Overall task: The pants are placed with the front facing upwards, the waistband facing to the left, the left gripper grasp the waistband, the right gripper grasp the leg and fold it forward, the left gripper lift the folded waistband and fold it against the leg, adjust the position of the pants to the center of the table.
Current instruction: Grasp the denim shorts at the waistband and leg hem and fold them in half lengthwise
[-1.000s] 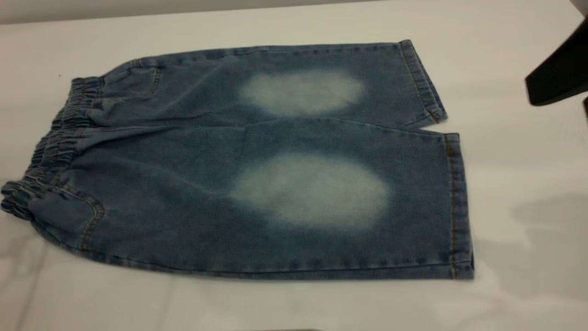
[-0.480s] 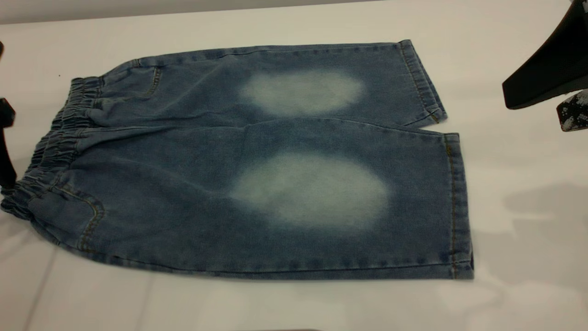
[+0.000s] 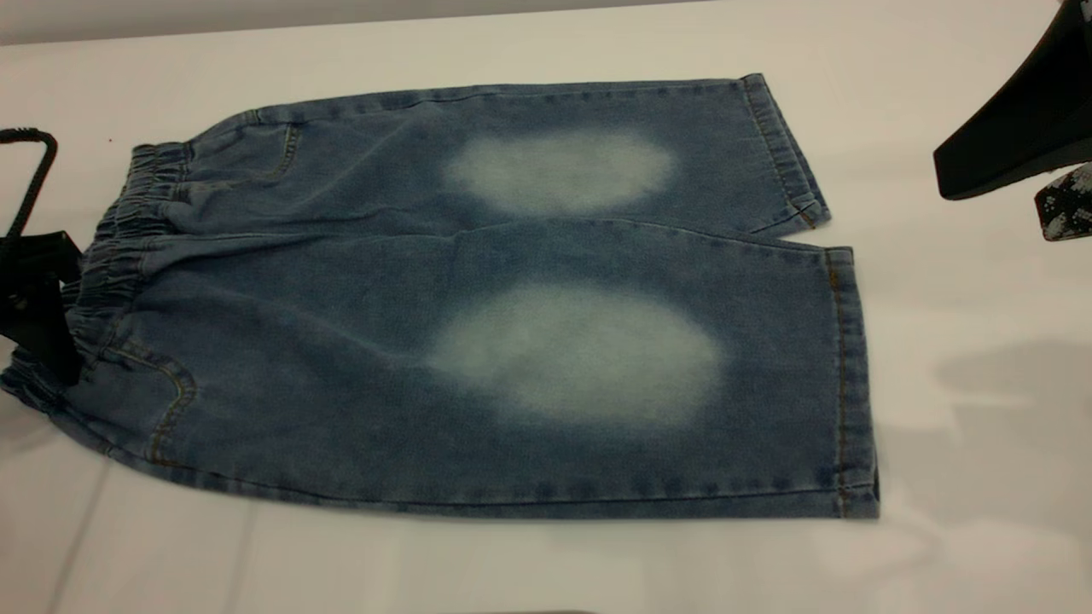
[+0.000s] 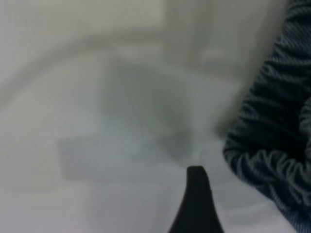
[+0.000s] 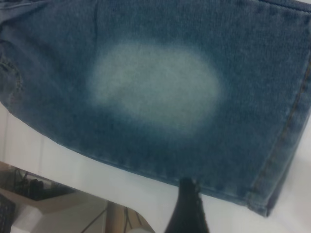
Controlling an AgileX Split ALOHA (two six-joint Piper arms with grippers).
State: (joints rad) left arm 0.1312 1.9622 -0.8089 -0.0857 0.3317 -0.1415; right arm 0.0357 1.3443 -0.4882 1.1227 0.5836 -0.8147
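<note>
Denim pants are lying flat, front up, on the white table, filling most of the middle of the exterior view; the gathered waistband is sitting at 9 o'clock and the hems at 3 o'clock.

The left gripper is hanging at the waistband's edge, at 9 o'clock; cannot tell how far its claw is spread or whether cloth is in it. In the left wrist view only one fingertip is showing, over bare table beside the ruched denim.

The right gripper is hovering clear of the cloth at 2 o'clock, holding nothing visible; its opening cannot be judged.

Handling judgement: the denim is looking soft, limp and moderately heavy, likely to drape and drag. Best holds: the thick elastic waistband, and the stitched hem of the near leg, where the layers are bunching firm.
</note>
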